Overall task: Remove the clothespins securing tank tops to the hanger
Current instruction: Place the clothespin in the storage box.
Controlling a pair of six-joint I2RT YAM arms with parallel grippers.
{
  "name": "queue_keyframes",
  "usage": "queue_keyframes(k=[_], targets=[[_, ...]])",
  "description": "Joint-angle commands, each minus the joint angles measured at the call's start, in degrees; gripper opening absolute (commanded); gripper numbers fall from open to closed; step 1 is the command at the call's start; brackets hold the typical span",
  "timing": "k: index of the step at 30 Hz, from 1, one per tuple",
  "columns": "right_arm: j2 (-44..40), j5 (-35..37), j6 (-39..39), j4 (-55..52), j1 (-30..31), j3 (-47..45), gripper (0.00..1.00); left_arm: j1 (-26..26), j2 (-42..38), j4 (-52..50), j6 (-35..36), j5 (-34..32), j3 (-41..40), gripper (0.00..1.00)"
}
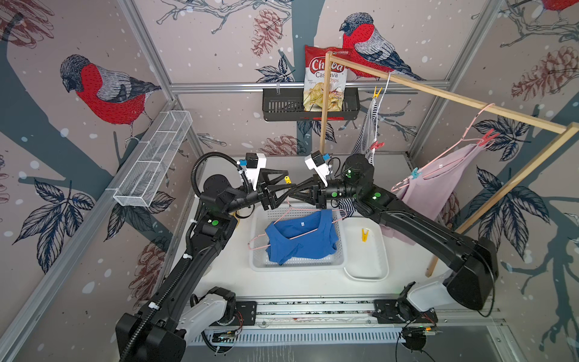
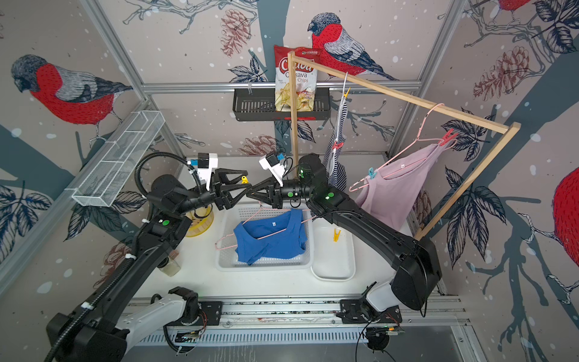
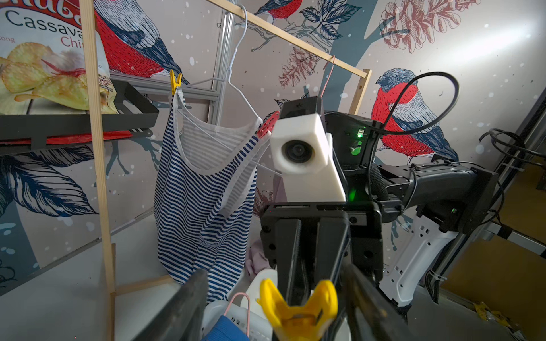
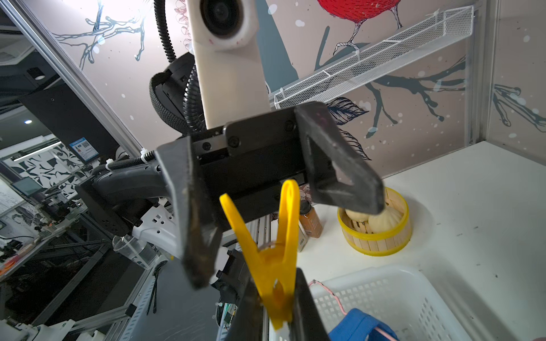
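Top views: left claw [image 1: 289, 182] and right claw [image 1: 294, 191] meet tip to tip over the far edge of the basket [image 1: 297, 268], with a yellow clothespin [image 1: 287, 179] between them. Reads as a handover, probably because the tray [image 1: 369, 260] sits right of the basket, on the right arm's side. A tray pin [image 1: 365, 234], also yellow, lies there already. Blue tank top [image 1: 300, 247] is slumped in the basket on its pink hanger [image 1: 302, 235], no pins visible on it. Far right on the wooden rail [image 1: 454, 95]: striped tank top [image 1: 366, 131] with a yellow rail pin [image 1: 377, 92] and a near red pin [image 1: 377, 145]; mauve tank top [image 1: 438, 178] with a right red pin [image 1: 487, 138] and a teal pin [image 1: 415, 173]. Left wrist: left claw's fingers [image 3: 183, 307] stand apart either side of the pin; right claw's sit together on it. Right wrist: right claw clamped on the pin's narrow end, flared handles pointing at the left claw, which is wide and clear. Count: six pins (three yellow, two red, one teal): four on hangers, one in the tray, one held. Three tops, three hangers.
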Motion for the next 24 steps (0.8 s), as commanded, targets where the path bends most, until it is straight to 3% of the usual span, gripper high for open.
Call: queue_keyframes(k=[1, 2, 9, 15, 24], targets=[[-0.65, -0.35, -0.59, 1.25, 0.07, -0.85, 0.0, -0.02, -1.01, -1.38, 1.95, -2.71, 0.51, 0.93], [-0.94, 0.01, -0.51, 1.2, 0.12, -1.2, 0.0, -0.02, -1.62, -2.5, 2.53, -4.28, 0.52, 0.98], [-3.48, 12.17, -1.39, -6.19, -0.56, -4.31, 0.0, 0.03, -8.05, -6.1, 4.6, -15.6, -1.0, 0.98], [-11.14, 24.94, -0.85, -12.02, 0.6, -10.62, 0.0, -0.05, -12.0, -15.99, 8.22, -20.08, 0.66, 0.98], [-24.06, 42.34, 5.31, -13.56, 0.77, -24.4, 0.0, -0.02, -13.33, -25.96, 4.79, -25.25, -1.38, 0.97]])
